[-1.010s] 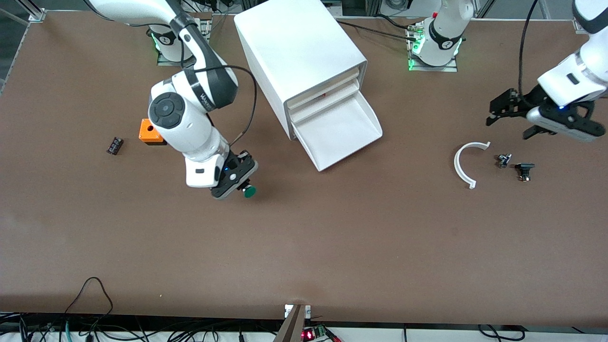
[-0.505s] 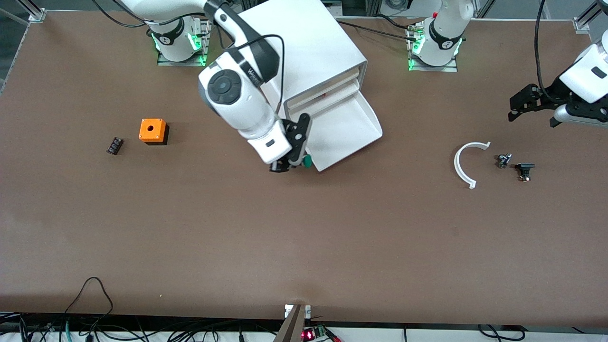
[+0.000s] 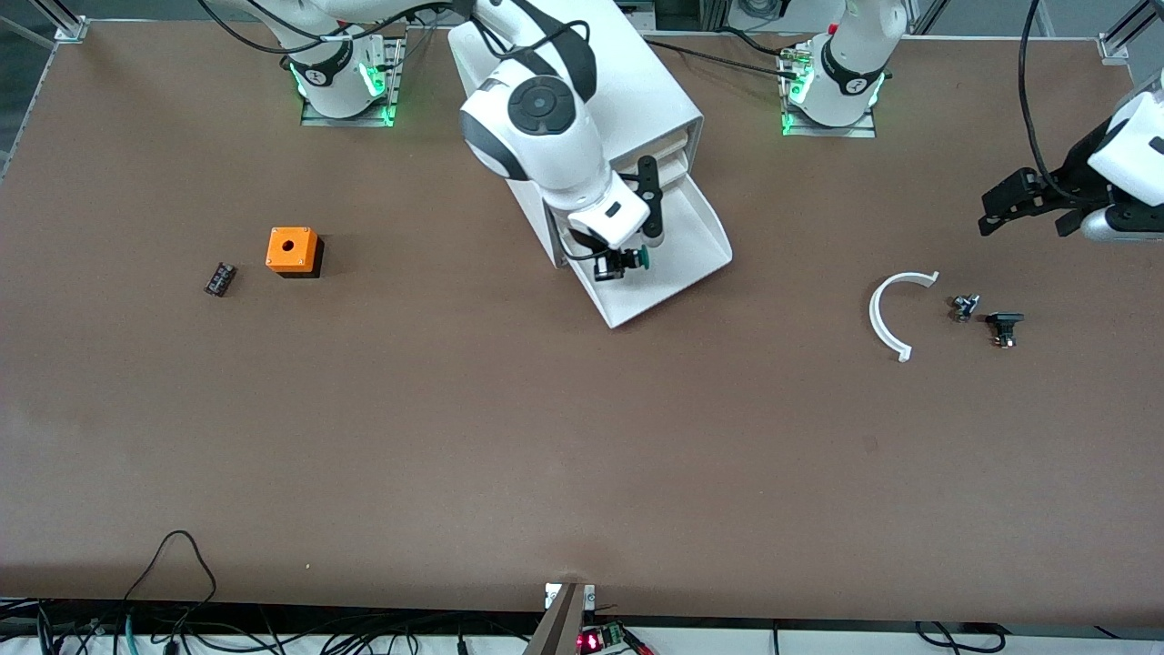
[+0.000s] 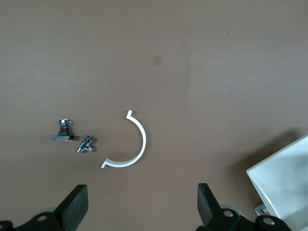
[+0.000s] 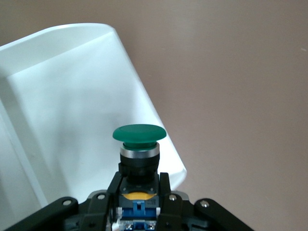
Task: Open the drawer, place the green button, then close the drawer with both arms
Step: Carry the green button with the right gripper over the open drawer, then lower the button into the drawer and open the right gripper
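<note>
The white cabinet (image 3: 582,91) stands between the arm bases. Its bottom drawer (image 3: 677,250) is pulled out and open; it also shows in the right wrist view (image 5: 72,110). My right gripper (image 3: 627,257) is shut on the green-capped button (image 3: 642,257) and holds it over the open drawer. In the right wrist view the button (image 5: 139,144) sits between the fingers (image 5: 166,192), its green cap pointing outward. My left gripper (image 3: 1023,202) is open and empty in the air at the left arm's end of the table; its fingertips (image 4: 77,207) show in the left wrist view.
A white curved strip (image 3: 887,314) and two small black parts (image 3: 966,307) (image 3: 1004,326) lie under the left gripper; the strip (image 4: 134,149) shows in the left wrist view. An orange cube with a hole (image 3: 292,251) and a small black part (image 3: 219,278) lie toward the right arm's end.
My right gripper carried the button from the bare table, past the drawer's corner, to over the open drawer. My left gripper drew back toward the table's end.
</note>
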